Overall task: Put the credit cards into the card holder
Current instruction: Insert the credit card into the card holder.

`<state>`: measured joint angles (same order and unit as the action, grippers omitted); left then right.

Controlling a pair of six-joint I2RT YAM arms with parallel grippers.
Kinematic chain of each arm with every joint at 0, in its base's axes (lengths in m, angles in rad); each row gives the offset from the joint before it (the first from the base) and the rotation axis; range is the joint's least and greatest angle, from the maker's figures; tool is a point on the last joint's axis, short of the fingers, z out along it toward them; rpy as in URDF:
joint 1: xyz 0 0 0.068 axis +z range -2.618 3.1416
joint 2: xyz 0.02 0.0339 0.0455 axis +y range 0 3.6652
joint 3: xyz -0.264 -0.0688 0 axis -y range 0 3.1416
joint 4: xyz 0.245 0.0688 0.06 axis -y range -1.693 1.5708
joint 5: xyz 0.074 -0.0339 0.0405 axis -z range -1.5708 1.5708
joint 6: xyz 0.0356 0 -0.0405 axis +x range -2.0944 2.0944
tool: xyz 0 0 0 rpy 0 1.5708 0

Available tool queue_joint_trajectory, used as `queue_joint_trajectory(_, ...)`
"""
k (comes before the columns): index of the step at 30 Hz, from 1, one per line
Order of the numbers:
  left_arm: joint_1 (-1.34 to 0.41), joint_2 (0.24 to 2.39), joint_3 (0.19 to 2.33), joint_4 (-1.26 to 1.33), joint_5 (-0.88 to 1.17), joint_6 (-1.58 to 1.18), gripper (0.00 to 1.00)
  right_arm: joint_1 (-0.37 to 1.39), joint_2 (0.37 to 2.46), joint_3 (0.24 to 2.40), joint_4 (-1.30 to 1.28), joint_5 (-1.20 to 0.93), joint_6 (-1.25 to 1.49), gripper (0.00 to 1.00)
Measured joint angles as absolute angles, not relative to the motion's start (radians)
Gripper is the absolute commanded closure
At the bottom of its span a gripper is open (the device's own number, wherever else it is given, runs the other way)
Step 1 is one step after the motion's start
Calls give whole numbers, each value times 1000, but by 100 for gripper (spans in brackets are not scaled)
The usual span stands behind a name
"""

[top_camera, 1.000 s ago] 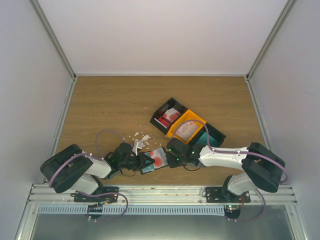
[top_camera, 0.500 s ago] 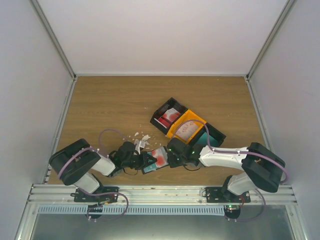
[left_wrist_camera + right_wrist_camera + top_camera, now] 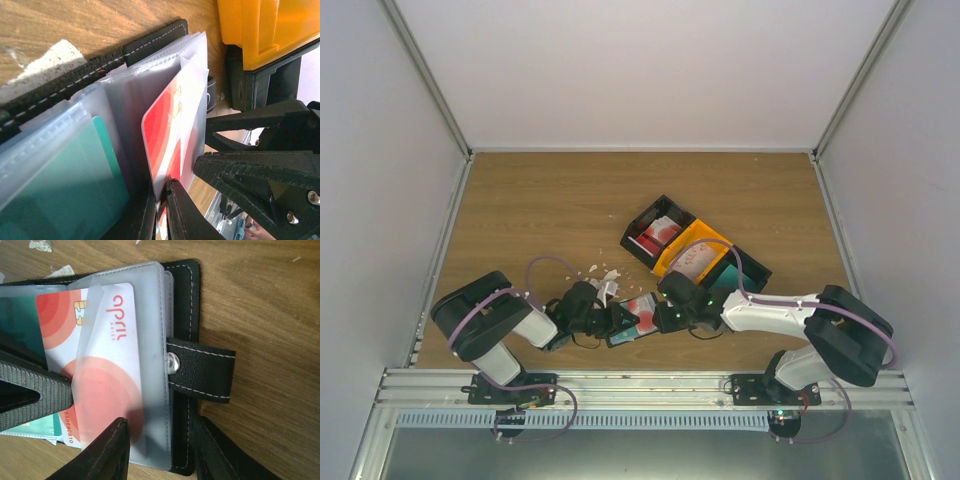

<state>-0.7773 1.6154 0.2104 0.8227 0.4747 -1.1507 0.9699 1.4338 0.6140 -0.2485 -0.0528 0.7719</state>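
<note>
The black card holder point(image 3: 636, 318) lies open on the wood between my two grippers, its snap strap point(image 3: 200, 369) to the right. A red-and-white credit card point(image 3: 107, 370) sits partway inside a clear sleeve, and a teal card point(image 3: 60, 180) fills a sleeve beside it. My left gripper point(image 3: 161, 187) is shut on that red-and-white card's point(image 3: 170, 125) outer edge, jaws a hair apart. My right gripper point(image 3: 160, 440) is open, its fingers astride the holder's near corner, one over the sleeve and one beside the leather edge.
Behind the holder stand three joined bins: a black one point(image 3: 657, 232) with red-and-white cards, an orange one point(image 3: 692, 260) with a pale card, and a black one point(image 3: 748, 272) with teal. White scraps point(image 3: 600, 275) lie just behind my left gripper. The orange bin point(image 3: 260, 30) is close.
My left arm has swung rightward, pushing the red-and-white card toward the holder's sleeve. The right gripper stays at the holder.
</note>
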Motion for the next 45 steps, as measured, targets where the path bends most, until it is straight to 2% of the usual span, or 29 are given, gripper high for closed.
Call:
queue_joint_trajectory(4,-779,1617,216,815,476,-1146,95,952,1430,601,-222,-96,763,63)
queue_joint_trajectory(14,-802,1622,281,744,466,-1120,92,941,1430,599,-217,-121,739,62)
queue_joint_trajectory(22,-812,1592,294,692,455,-1107,76,944,1417,599,-226,-102,743,54)
queue_joint_trajectory(32,-820,1461,301,488,453,-1058,56,929,1338,599,-261,-54,751,49)
queue_joint_trajectory(41,-820,1312,325,241,416,-1014,46,889,1374,614,-261,-16,754,50)
queue_joint_trajectory(45,-818,1253,354,125,377,-984,43,881,1431,635,-237,-35,736,55)
